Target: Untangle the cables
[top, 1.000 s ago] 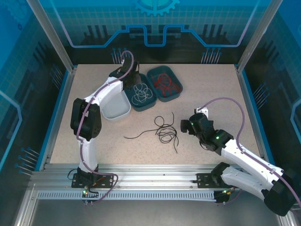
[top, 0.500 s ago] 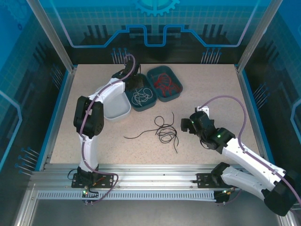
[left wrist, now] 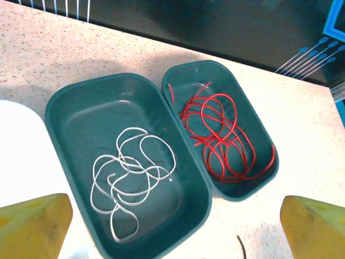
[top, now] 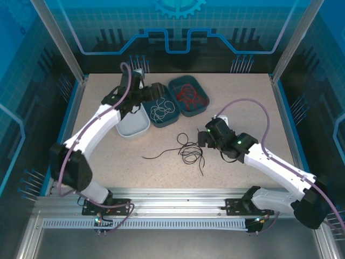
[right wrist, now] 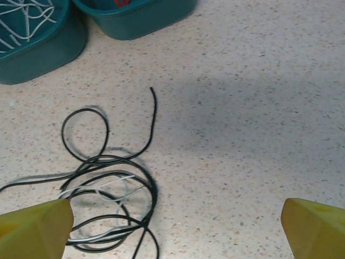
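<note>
A tangle of black cables [top: 188, 152] with a whitish-grey cable [right wrist: 97, 189] wound through them lies mid-table [right wrist: 108, 162]. My right gripper [top: 202, 139] hovers just right of the tangle, open [right wrist: 175, 224], with part of the tangle between its yellow fingertips [right wrist: 315, 226]. Whitish-grey cables [left wrist: 132, 172] lie coiled in a teal bin [left wrist: 54, 108]. Red cables [left wrist: 221, 140] lie in a second teal bin [left wrist: 200, 63] beside it. My left gripper [top: 141, 91] hangs above the far-left side of these bins, open wide [left wrist: 175, 224] and holding nothing.
A white bin [top: 132, 125] sits left of the teal bins [top: 175, 116], under the left forearm. One black strand [top: 156, 155] trails left from the tangle. Open tabletop lies to the right and at the front left. Blue rails border the table.
The left gripper has opened and risen above the bin of whitish-grey cables, its elbow swinging low left. The right gripper has moved left, up to the tangle.
</note>
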